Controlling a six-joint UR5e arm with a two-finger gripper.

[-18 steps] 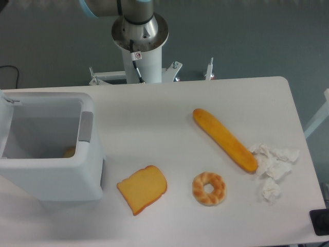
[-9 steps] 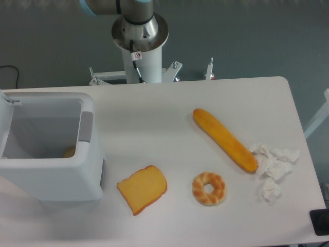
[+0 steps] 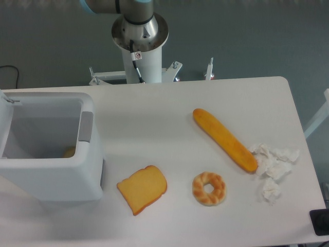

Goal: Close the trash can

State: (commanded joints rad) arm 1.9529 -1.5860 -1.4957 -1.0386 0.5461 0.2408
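End effector is not seen, its state untold, while the trash can (image 3: 49, 177) is left open, unclosed.

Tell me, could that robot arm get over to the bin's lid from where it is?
Probably yes. The bin stands open on the table's left, its lid upright at the picture's edge, nothing stacked around it. Only the arm's base shows; the pincer is out of view.

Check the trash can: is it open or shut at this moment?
Open. The trash can shows its hollow inside from above, with a small orange item at the bottom; the lid stands raised at its left edge.
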